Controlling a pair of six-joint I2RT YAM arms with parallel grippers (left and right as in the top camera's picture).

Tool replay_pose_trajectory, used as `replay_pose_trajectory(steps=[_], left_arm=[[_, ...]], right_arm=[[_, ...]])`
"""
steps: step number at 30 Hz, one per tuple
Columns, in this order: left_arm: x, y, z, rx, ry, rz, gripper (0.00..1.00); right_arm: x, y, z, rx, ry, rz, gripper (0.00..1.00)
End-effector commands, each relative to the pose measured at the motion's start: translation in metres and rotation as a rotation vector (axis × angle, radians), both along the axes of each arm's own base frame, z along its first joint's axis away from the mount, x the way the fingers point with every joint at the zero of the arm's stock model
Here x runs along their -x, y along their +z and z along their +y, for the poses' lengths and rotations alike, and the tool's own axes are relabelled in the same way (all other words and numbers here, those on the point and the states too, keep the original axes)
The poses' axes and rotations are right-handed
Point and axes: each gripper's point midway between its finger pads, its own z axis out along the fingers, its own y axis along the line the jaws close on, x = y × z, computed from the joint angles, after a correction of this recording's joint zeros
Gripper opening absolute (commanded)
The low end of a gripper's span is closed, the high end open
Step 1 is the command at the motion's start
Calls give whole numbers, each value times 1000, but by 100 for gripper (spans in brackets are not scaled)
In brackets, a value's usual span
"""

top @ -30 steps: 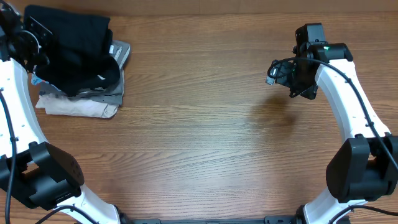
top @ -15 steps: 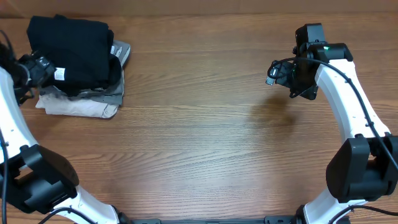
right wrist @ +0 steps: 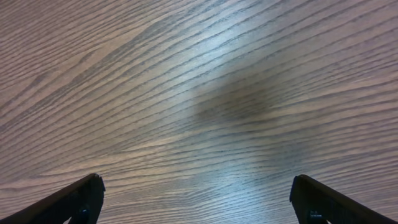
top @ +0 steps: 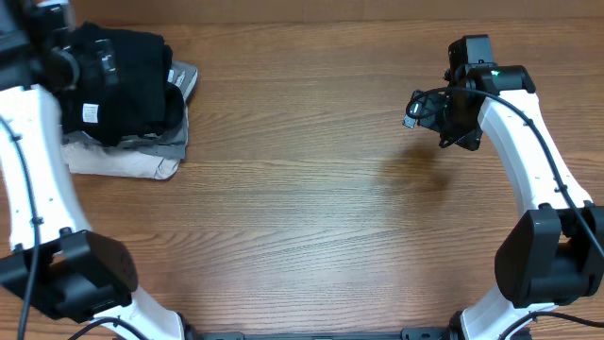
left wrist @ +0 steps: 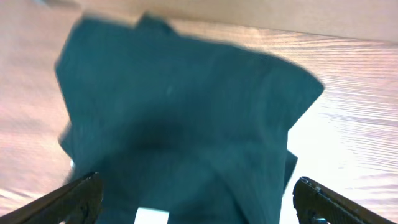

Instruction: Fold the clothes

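Black, soft fabric. Item: black T-shirt, lying as a compact folded bundle at the far left of the worktop. It sits on top of a stack made up of a grey garment and a cream-white garment. A small white label shows on its near-left part.

Task status, as a judgement: the folding looks done or very nearly done. The shirt is gathered into a squarish pack with no sleeve trailing onto the wood. Its near edge bulges a little, so some tidying may remain. No other garment lies spread out waiting to be folded.

Left hand: poised over the bundle with jaws spread wide and nothing clamped between them. The wrist view is blurred, so whether it brushes the fabric cannot be told.

Right hand: at the far right, well apart from the stack, jaws spread wide over bare wood, holding nothing.
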Motion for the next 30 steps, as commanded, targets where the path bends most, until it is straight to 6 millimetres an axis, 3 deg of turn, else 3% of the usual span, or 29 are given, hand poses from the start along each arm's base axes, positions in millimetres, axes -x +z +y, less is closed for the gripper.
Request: replay_pose_trajectory(steps=[1,6,11,14,15,21,25,30], left_arm=[[-20,-1,24,-305,82,33,100],[-55,-23,30,-303,78,-16,100],[-84,-66,35,-304,50,-8,100],[-93,-104,31,-277,7,40,100],[-94,-134,29,-256,-6,95,100],[-80,-214,27,-205,-18,270,100],[-75,-227,26,-195,-16,302,100],[-77,-204,29,-213,-4,266,100]], right_arm=[[2,3,-2,6,0,-6,100],[2,3,-3,7,0,-5,100],[2,3,-3,7,1,-6,100],[2,3,-3,7,1,-6,100],[2,3,-3,7,1,-6,100],[2,3,-3,7,1,-5,100],[2,3,-3,7,0,-5,100],[2,3,-3,7,1,-3,100]])
